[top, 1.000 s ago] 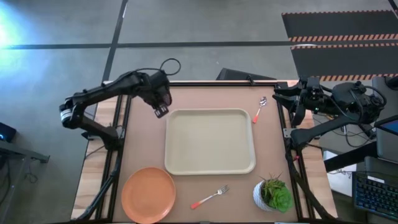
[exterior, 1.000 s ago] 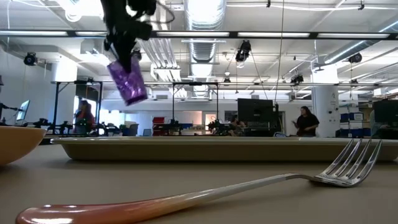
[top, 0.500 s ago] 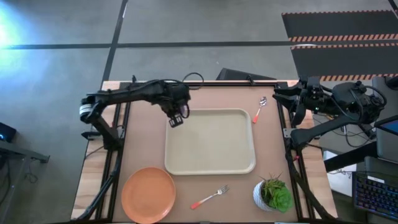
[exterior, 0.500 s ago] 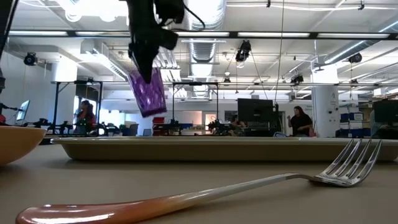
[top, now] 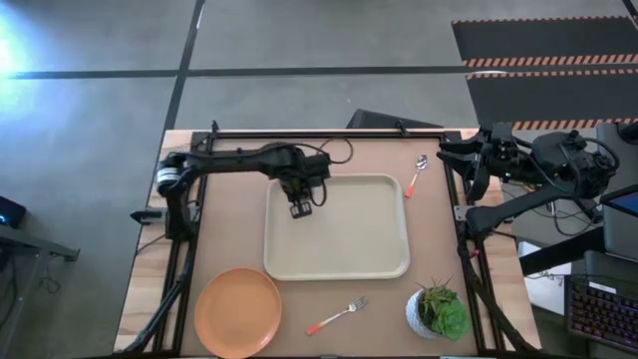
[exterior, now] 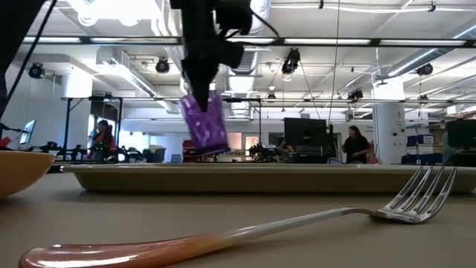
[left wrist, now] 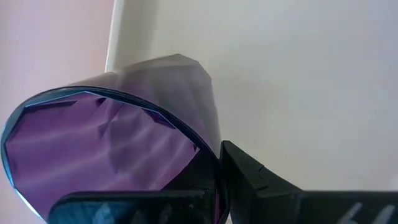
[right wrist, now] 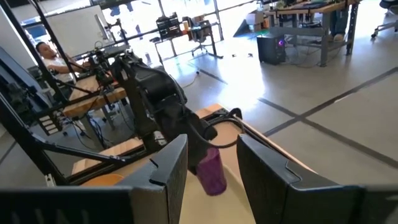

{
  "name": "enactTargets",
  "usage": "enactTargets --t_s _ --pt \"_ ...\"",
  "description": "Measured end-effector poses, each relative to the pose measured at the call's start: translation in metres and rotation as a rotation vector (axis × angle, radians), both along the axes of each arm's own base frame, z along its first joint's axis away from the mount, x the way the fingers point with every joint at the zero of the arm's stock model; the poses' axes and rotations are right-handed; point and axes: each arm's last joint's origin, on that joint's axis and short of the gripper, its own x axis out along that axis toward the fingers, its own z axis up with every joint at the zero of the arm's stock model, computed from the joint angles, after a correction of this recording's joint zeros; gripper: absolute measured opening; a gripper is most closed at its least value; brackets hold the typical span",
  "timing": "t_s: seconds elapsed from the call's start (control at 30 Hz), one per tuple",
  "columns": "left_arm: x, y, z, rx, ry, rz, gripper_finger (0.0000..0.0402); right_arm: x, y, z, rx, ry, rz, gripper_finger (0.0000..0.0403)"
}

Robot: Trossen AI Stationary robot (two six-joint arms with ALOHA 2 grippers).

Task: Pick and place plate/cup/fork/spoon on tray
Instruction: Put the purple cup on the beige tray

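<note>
Holding the cup (exterior: 204,124) tilted, clear above the tray's (top: 389,261) far-left corner: left pincer (top: 300,208). Right pincer (top: 446,160) part open, parked far right.

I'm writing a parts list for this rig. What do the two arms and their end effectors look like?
Both arms are dark, nearly black, built of jointed segments. The left arm has a pale band near its base and a black cable looping by its wrist. The right arm carries loose black cables. The right end effector has two flat, squared-off dark fingers.
</note>
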Motion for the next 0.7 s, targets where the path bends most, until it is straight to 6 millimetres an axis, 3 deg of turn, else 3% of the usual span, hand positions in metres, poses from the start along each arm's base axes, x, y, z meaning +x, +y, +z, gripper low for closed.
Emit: enactTargets --t_s 0.37,0.5,0.7 --pt "0.070 0.007 0.016 0.016 -0.121 -0.118 0.0000 0.000 0.000 0.000 0.002 -0.002 0.001 0.0130" --pt "0.064 0.006 0.016 -0.002 0.001 -0.126 0.0000 0.000 0.000 0.000 0.004 -0.001 0.005 0.0130" --pt "0.035 0.003 0.021 0.001 0.173 -0.100 0.0000 0.000 0.000 0.000 0.004 0.000 0.008 0.0130"
